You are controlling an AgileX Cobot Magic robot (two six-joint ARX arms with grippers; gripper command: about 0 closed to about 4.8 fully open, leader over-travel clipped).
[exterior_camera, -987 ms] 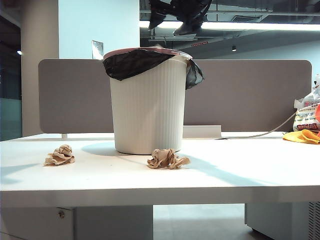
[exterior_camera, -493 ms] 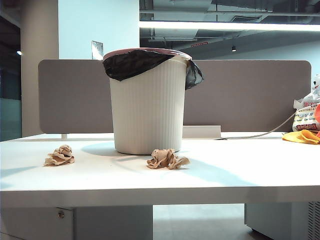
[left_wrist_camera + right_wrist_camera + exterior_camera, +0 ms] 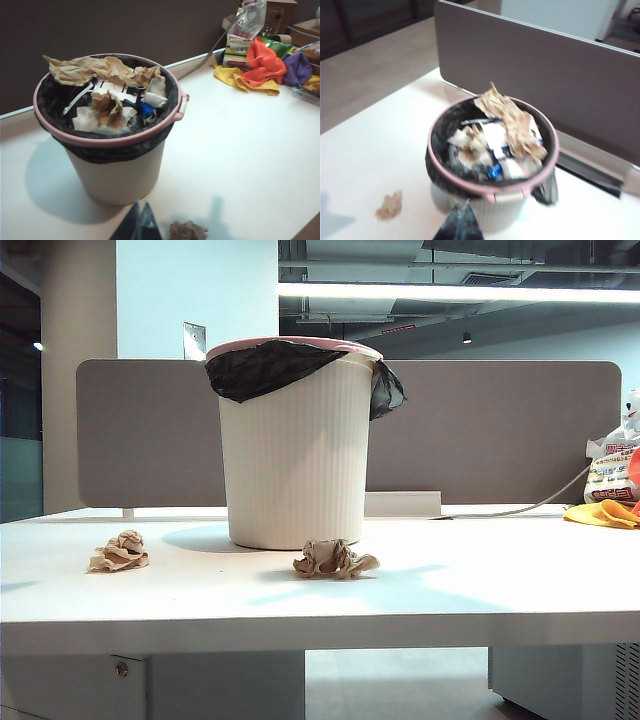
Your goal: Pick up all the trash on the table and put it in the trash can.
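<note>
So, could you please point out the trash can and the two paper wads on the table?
trash can (image 3: 295, 455): exterior view, ribbed side wall.
left paper wad (image 3: 120, 551): exterior view, its middle.
front paper wad (image 3: 334, 559): exterior view, its middle.

White table (image 3: 500, 590) w/ bin (image 3: 295, 460), two wads (image 3: 335, 559)

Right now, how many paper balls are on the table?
2 paper wads: left one near the table's left end, middle one just before the trash can. More could hide behind it.
</note>
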